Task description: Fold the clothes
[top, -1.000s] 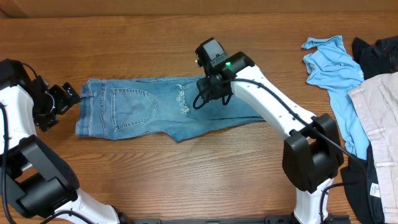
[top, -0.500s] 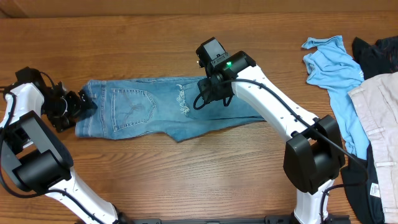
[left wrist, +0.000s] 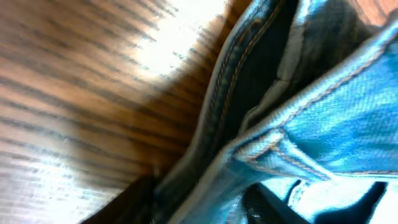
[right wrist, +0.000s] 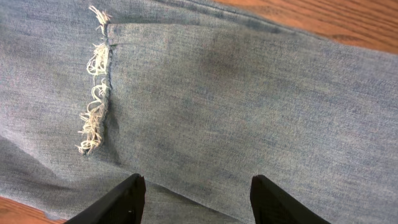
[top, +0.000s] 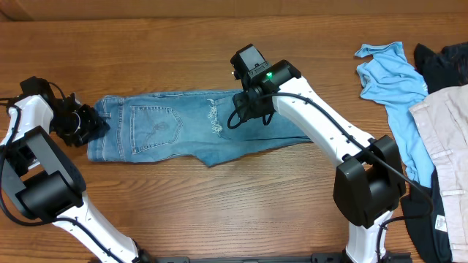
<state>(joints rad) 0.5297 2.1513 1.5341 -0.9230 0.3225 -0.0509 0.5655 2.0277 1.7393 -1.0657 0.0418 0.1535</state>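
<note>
A pair of light-blue faded jeans (top: pixel 168 131) lies flat on the wooden counter (top: pixel 219 212), left of the middle, with its long side running left to right. The waist end is on the left. A back pocket (top: pixel 157 128) with curved stitching faces up, and to the right of it a frayed hem (top: pixel 214 117) with white loose threads lies on top of the denim, so the legs are doubled over. The lower edge of the bundle is not straight; it slopes up toward the right.

The left hand (top: pixel 82 124) is at the waist end, right against the waistband (left wrist: pixel 261 143). Its own camera is so close that I see only the wooden counter and blurred denim, orange seams and a belt loop, and I cannot tell if the fingers are closed on the cloth.

The right hand (right wrist: pixel 205 202) is over the right half of the jeans, just beside the frayed hem. Its two dark fingers (right wrist: pixel 124 199) stand apart, with nothing between them except the denim below.

Far right on the counter, well apart from the jeans, are a light-blue shirt (top: pixel 387 80), a beige garment (top: pixel 446 139) and a dark garment (top: pixel 442 58).
</note>
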